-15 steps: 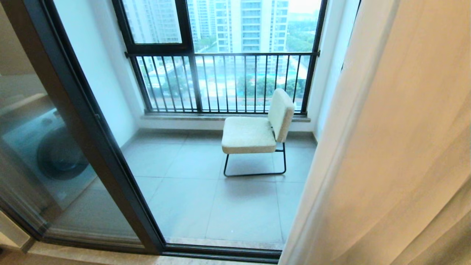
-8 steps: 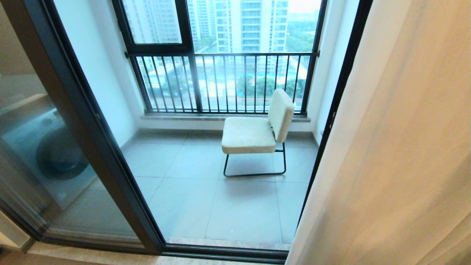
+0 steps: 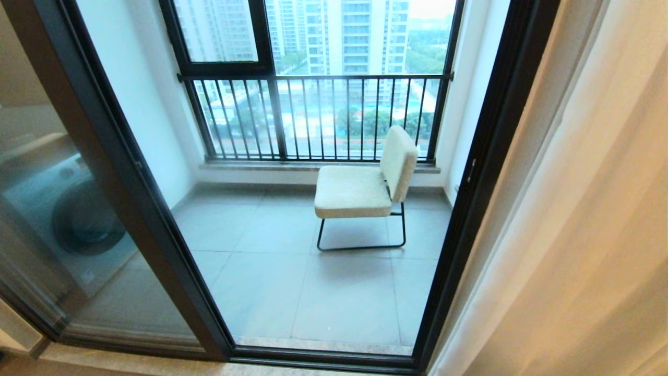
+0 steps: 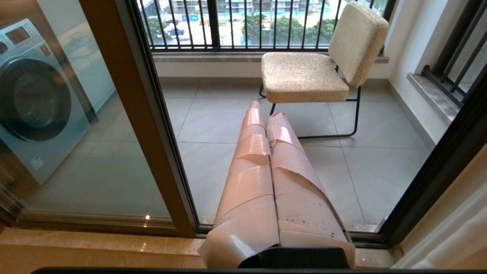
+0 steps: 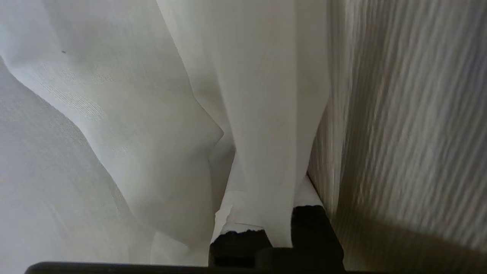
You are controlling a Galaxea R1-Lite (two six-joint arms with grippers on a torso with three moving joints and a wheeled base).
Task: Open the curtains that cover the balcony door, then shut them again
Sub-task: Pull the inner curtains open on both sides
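Pinching a fold of pale woven curtain (image 5: 266,114) between its closed fingers (image 5: 232,217), the right gripper (image 5: 277,224) sits beside the black-framed glass balcony door (image 3: 485,156); left gripper (image 4: 266,118) is closed, holding nothing.

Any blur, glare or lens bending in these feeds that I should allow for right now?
Head view: the balcony door frame bows outward from lens distortion; the curtains are smeared soft. Left wrist view: a bright glint on the sill, the chair sharp. Right wrist view: white fabric fills it, streaky blur beside it.
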